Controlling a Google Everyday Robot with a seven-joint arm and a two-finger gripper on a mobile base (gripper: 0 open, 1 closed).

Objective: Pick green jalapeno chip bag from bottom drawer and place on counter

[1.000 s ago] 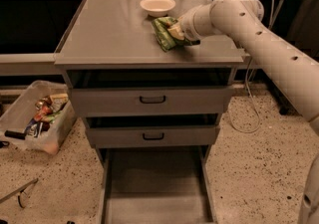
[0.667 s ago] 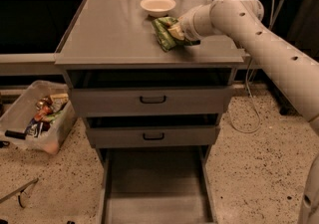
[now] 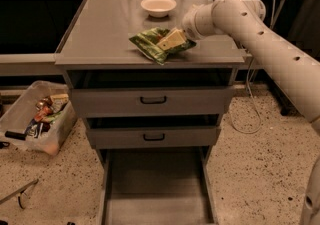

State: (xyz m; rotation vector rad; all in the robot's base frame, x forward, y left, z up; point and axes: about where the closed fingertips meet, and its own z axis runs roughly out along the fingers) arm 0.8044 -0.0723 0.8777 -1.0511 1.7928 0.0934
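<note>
Packets of snacks sit in a clear plastic bin [image 3: 20, 106] on the floor at far left. To its right, the bottom drawer [image 3: 157, 196] stands pulled out beneath two drawer fronts [image 3: 115, 103], and its floor shows nothing on it. Above them, the green jalapeno chip bag [image 3: 146, 42] lies flat on the desk [image 3: 100, 34], toward the front edge and in front of a white bowl [image 3: 158, 6]. The end effector [image 3: 172, 39] rests on the bag's right end, with the arm [image 3: 270, 44] reaching in from the right. It is open and has let go of the bag. Over the past second the bag has spread out flatter and further left, while the arm has barely shifted. That suggests the carry is over and the bag is down. The task likely lacks only a clean withdrawal that doesn't drag the bag.
</note>
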